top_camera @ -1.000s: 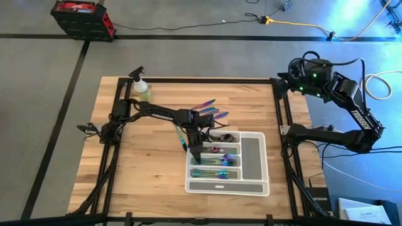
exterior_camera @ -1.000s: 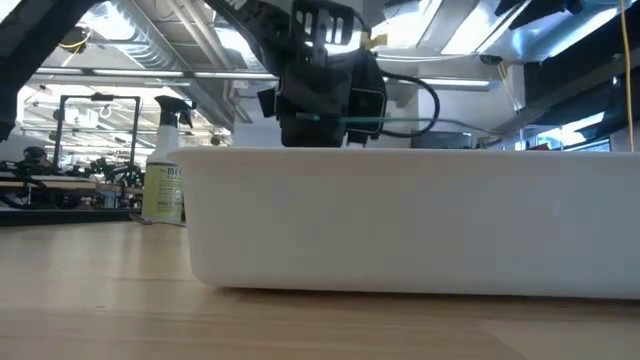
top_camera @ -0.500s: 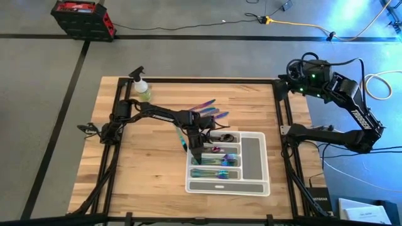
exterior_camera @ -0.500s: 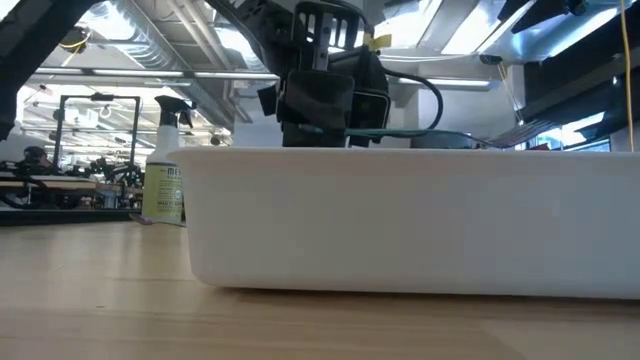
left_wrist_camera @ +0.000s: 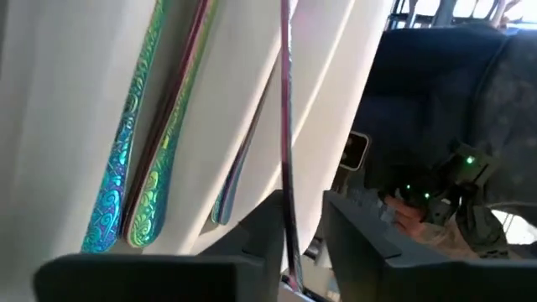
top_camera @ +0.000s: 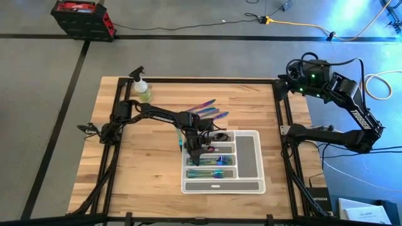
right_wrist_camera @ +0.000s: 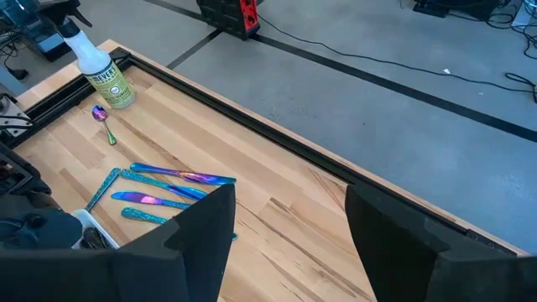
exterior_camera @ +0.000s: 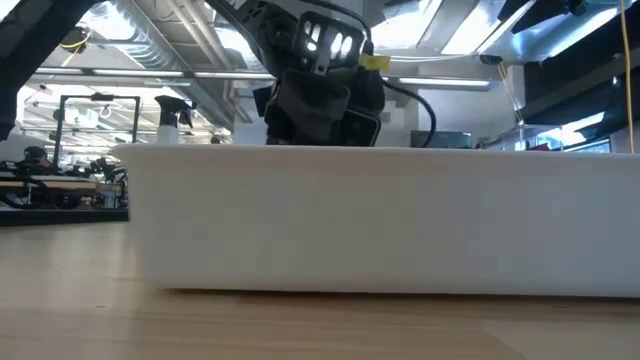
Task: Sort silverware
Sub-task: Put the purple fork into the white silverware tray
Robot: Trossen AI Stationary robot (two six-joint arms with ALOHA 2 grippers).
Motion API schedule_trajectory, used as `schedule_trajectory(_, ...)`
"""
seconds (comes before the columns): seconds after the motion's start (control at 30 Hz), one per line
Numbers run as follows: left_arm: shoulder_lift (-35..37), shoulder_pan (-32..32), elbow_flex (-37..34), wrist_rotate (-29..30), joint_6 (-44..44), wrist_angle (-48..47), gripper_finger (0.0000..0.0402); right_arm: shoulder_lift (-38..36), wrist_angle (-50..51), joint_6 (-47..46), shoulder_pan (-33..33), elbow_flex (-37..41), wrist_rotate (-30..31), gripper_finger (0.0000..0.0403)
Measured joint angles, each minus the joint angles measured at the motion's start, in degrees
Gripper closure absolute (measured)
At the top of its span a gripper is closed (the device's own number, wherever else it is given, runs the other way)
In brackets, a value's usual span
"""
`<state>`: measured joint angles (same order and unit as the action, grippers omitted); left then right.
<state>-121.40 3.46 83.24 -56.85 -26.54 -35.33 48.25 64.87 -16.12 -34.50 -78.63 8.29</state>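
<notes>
The white-grey tray (top_camera: 250, 157) lies at the table's middle, its near wall (exterior_camera: 380, 220) filling the low view. Iridescent silverware (top_camera: 210, 174) lies in its narrow compartments, the handles (left_wrist_camera: 126, 168) close under my left gripper (top_camera: 193, 147), which reaches down into the tray's left end. Its fingers stand a little open, with one slim iridescent piece (left_wrist_camera: 285, 151) running between them. More silverware (top_camera: 210, 111) lies on the wood beyond the tray, also in the right wrist view (right_wrist_camera: 164, 189). My right gripper (right_wrist_camera: 289, 243) hangs open, high over the far right corner. My left gripper has the slim piece's edge (left_wrist_camera: 289, 243) passing between its fingers, close beside one finger (left_wrist_camera: 264, 231) and clear of the other. Whether that finger touches it I cannot tell. The piece runs at an angle across the white dividers of the tray.
A yellow-green spray bottle (top_camera: 143, 88) stands at the far left corner, with a small spoon (right_wrist_camera: 105, 117) lying beside it. Black frame rails (top_camera: 279, 107) border the table. Bare wood lies at the near left.
The tray has slid a little toward the table's left edge and now hides most of the bottle in the low view. My left gripper has stayed inside the tray's left end, gone the same way with it, and rolled at the wrist.
</notes>
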Motion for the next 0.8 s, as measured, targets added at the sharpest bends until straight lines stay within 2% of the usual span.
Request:
schedule_trajectory(0.4,0.1,0.4,-0.1,-6.8,-5.5,-3.6,0.0248,0.0,0.0,0.0,0.0,0.0,0.0,0.0191)
schedule_trajectory(0.57,1.2,0.6,0.0,-7.0,-9.1,-3.4,0.0238,0.0,0.0,0.0,0.0,0.0,0.0,0.0191)
schedule_trajectory(0.8,1.9,0.7,0.0,-1.1,-6.1,-3.6,0.0244,0.0,0.0,0.0,0.0,0.0,0.3,0.0191)
